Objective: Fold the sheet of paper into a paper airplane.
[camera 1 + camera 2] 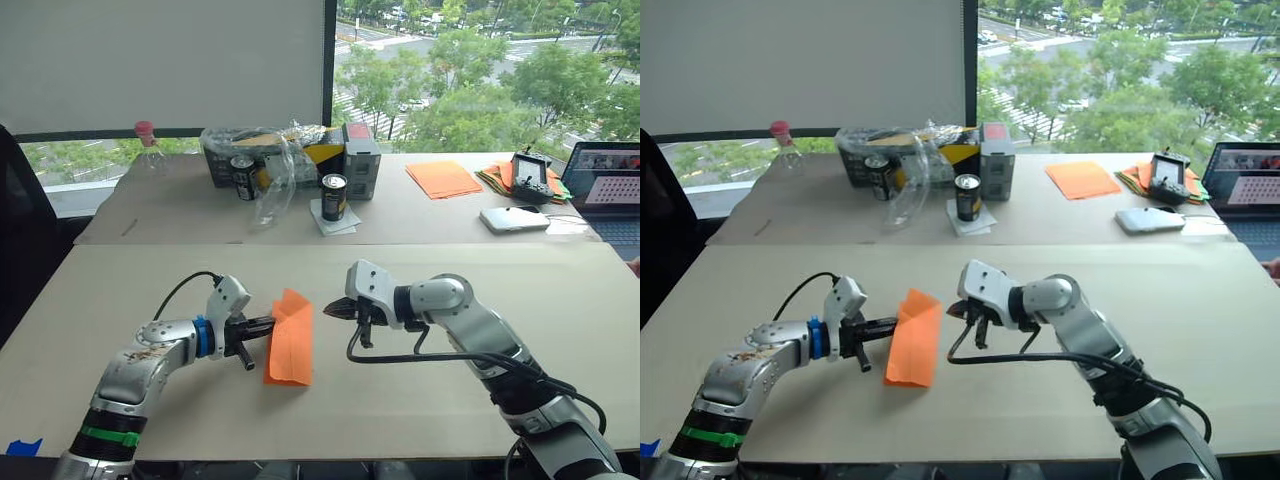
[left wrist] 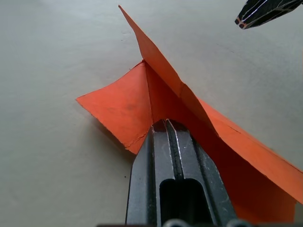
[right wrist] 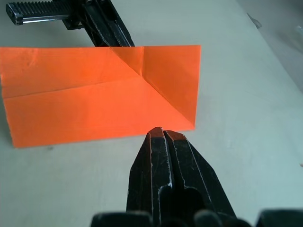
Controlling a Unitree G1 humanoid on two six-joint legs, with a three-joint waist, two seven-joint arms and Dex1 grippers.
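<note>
Paper lies on the near surface (image 1: pixel 120 270) between the two arms: the sheet of paper (image 1: pixel 290 345), bright orange and creased, is a long folded strip whose long axis runs from the robot toward the far edge, slightly tilted. Its far corner is lifted off the surface and points up and away. The left pincer (image 1: pixel 268 323) pinches the sheet's left edge near that raised end, fingers pressed together on the paper. The right pincer (image 1: pixel 331 309) hovers just beside the sheet's right edge, fingers pressed together, holding nothing.
</note>
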